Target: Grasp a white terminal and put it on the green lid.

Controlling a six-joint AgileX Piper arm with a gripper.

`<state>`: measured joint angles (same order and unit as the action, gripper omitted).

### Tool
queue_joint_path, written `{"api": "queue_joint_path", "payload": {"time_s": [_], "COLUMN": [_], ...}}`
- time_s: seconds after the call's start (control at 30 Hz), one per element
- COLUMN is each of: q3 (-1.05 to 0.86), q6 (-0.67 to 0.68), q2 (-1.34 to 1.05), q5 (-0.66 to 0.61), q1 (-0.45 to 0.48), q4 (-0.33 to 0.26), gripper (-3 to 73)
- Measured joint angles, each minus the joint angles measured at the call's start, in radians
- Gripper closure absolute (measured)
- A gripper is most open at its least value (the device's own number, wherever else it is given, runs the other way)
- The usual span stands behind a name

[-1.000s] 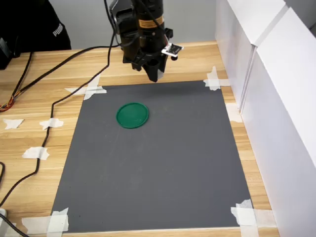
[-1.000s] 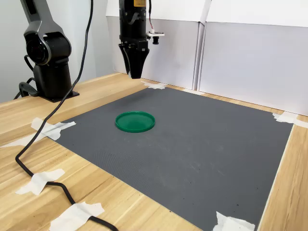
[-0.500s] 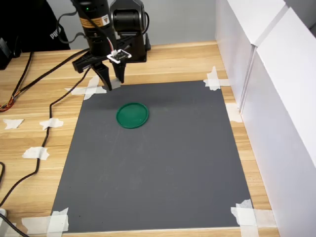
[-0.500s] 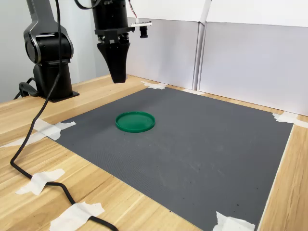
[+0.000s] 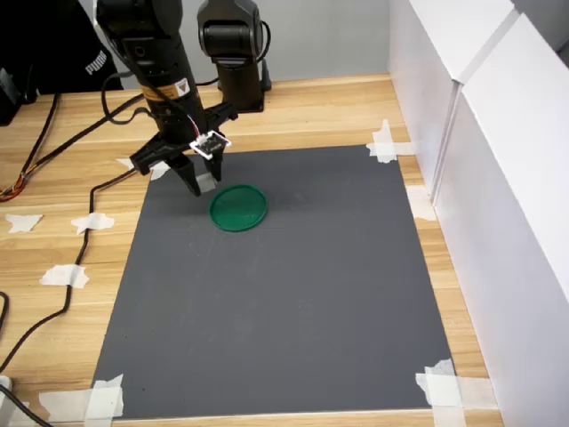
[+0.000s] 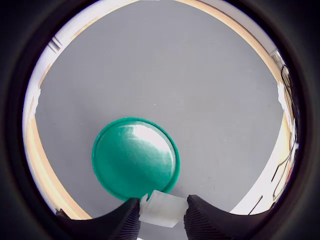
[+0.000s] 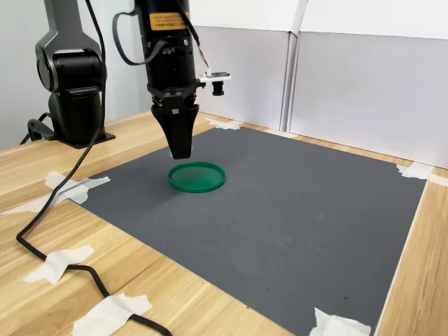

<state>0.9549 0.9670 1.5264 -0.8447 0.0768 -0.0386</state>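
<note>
While pinching the tiny white plastic terminal block [image 6: 161, 208], the end effector [image 6: 161, 216] hovers at the flat round dark-green plastic lid's [image 6: 135, 158] five-o'clock rim in the wrist view; centring, then lowering, seems next.

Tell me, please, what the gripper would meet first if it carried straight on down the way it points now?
Probably the grey mat just beside the green lid, or the lid's near rim; depth is unclear. The gripper holds the white terminal.

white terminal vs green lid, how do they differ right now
The white terminal is a small pale block; the green lid is a flat round disc, far wider. The terminal is pinched in the gripper above the mat; the lid lies flat on it, empty. Both look like plastic.
</note>
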Motion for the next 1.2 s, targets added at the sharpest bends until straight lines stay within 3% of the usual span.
{"api": "queue_joint_path", "payload": {"time_s": [0.23, 0.53, 1.0, 1.2], "q3": [-0.004, -0.086, -0.087, -0.087], "q6": [0.001, 0.001, 0.026, 0.027], "q2": [0.021, 0.055, 0.055, 0.055], "q5": [0.015, 0.109, 0.133, 0.126], "q1": [-0.074, -0.089, -0.09, -0.091], "q4": [0.003, 0.061, 0.039, 0.033], "gripper": [34.9, 34.9, 34.9, 22.5]}}
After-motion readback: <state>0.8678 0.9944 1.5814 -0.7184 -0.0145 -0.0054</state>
